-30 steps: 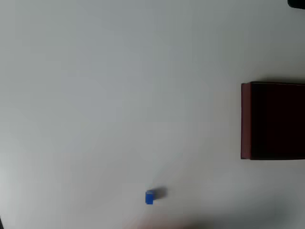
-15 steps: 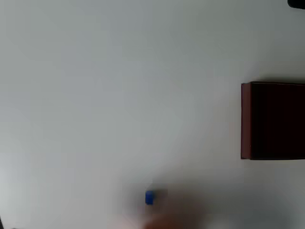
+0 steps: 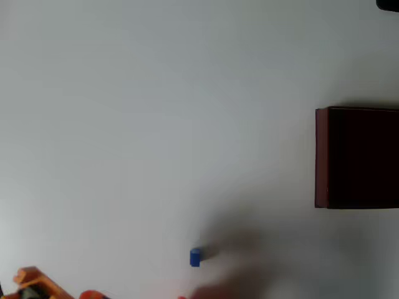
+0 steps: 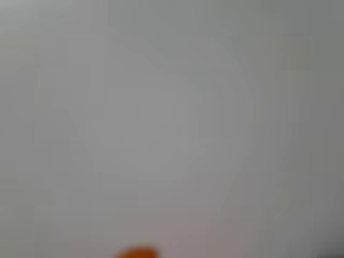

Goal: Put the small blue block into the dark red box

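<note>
The small blue block [image 3: 195, 256] lies on the white table near the bottom edge of the overhead view, a little left of centre. The dark red box [image 3: 356, 157] stands at the right edge, its maroon left wall [image 3: 322, 157] showing and its inside nearly black. Orange parts of my arm [image 3: 32, 283] poke in at the bottom left corner, well left of the block. In the blurred wrist view, an orange tip of my gripper [image 4: 137, 252] shows at the bottom edge over bare white table; its jaws cannot be made out.
The white table [image 3: 156, 124] spreads wide between the block and the box. A soft shadow [image 3: 230, 274] lies on the table just right of the block. A dark object [image 3: 388, 4] cuts the top right corner.
Orange arm parts have come in at the bottom left corner of the overhead view. The shadow beside the block has grown and darkened. Block and box have not moved.
</note>
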Robot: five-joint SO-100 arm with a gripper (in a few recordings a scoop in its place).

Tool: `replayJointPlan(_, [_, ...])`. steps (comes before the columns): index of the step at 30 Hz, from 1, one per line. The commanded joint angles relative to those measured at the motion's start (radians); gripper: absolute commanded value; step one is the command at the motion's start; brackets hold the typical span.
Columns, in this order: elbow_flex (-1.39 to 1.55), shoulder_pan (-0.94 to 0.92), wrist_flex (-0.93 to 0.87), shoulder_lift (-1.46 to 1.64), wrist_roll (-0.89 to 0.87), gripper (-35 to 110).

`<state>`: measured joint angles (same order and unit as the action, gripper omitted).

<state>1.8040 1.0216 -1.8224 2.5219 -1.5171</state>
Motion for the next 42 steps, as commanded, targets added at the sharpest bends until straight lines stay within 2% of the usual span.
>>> replayJointPlan(1, [-0.078, -0.012, -0.008, 0.032, 0.015, 0])
replayJointPlan(9, [-0.114, -0.13, -0.008, 0.11, 0.034, 0])
replayJointPlan(13, [-0.101, -0.284, 0.006, 0.112, 0.176, 0])
replayJointPlan(15, [-0.222, -0.388, 0.021, 0.046, 0.385, 0])
replayJointPlan(17, [-0.304, -0.42, 0.015, -0.003, 0.465, 0])
replayJointPlan(19, [-0.318, -0.449, -0.002, -0.029, 0.417, 0])
replayJointPlan(23, [-0.161, -0.492, -0.006, -0.002, 0.242, 0])
replayJointPlan(29, [0.11, -0.6, -0.008, 0.08, -0.114, 1])
replayJointPlan(31, [0.146, -0.643, -0.006, 0.075, -0.135, 3])
replayJointPlan(33, [0.156, -0.69, -0.006, 0.057, -0.13, 17])
replayJointPlan(42, [0.356, -0.744, -0.012, -0.021, -0.367, 23])
